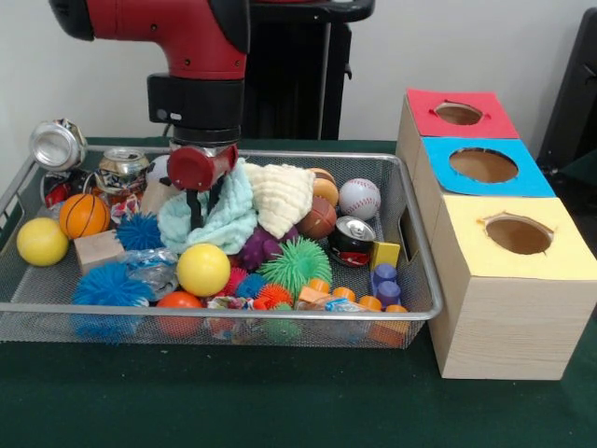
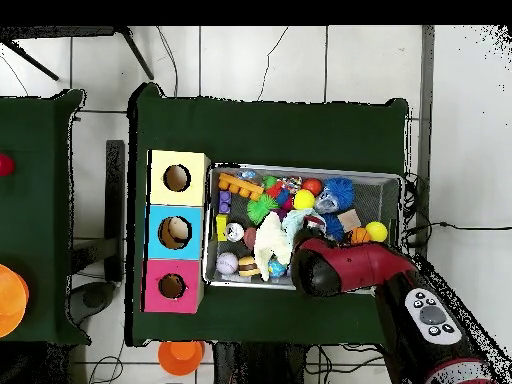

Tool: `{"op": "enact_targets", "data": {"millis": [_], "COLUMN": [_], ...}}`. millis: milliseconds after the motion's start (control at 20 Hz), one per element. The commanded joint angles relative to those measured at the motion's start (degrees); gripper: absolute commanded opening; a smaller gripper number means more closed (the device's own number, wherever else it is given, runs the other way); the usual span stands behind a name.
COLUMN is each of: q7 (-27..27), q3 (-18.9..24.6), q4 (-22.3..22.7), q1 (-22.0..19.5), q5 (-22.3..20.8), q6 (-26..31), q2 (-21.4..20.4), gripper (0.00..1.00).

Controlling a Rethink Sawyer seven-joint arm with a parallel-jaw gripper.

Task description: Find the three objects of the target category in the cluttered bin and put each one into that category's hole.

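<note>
My gripper [image 1: 198, 211] is lowered into the wire bin [image 1: 415, 247] at its back middle, pressed onto a light teal cloth [image 1: 216, 222]. A cream cloth [image 1: 282, 194] lies just right of it, touching the teal one. In the overhead view the red arm head [image 2: 318, 270] hides the gripper; the cream cloth [image 2: 268, 242] and teal cloth [image 2: 294, 226] show beside it. Beside the bin stand three boxes with holes: red [image 1: 458, 113], blue [image 1: 483, 165] and yellow [image 1: 519, 235].
The bin is crowded: yellow balls [image 1: 202, 269], an orange basketball [image 1: 83, 215], a baseball [image 1: 359, 198], a soda can [image 1: 352, 241], crushed cans [image 1: 58, 145], blue spiky balls [image 1: 110, 285], a green spiky ball [image 1: 297, 264], a wooden block [image 1: 98, 250], plastic blocks [image 1: 382, 280].
</note>
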Motion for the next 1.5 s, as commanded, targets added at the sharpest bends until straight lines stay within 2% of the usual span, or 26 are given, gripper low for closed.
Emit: {"op": "enact_targets", "data": {"millis": [50, 100, 150, 200, 300, 400, 500, 550, 850, 1300, 1500], "q7": [8.88, 7.94, 5.55, 4.29, 0.00, -3.32, -4.86, -6.72, -8.79, -7.91, -7.62], "q3": [7.05, 8.91, 13.59, 15.11, 21.36, 24.81, 26.67, 28.29, 31.23, 34.91, 35.78], "q4": [-5.18, -4.76, -3.46, -3.18, -1.17, 0.44, 1.36, 1.78, 2.73, 4.93, 5.29], "q1": [-8.72, -10.30, -14.55, -16.29, -22.34, -26.06, -27.83, -29.72, -33.28, -38.50, -39.84], "q5": [-0.61, -0.06, 1.05, 1.52, 4.05, 6.20, 7.98, 10.50, 15.57, 17.02, 15.51], "q6": [-4.88, -3.38, -0.39, 1.33, 7.11, 11.99, 15.16, 19.34, 26.71, 27.58, 25.98], "q2": [5.88, 7.25, 10.32, 12.41, 17.89, 21.59, 23.27, 25.54, 30.97, 36.76, 38.90], "gripper": [1.00, 1.00, 1.00, 1.00, 1.00, 1.00, 1.00, 1.00, 1.00, 1.00, 1.00]}}
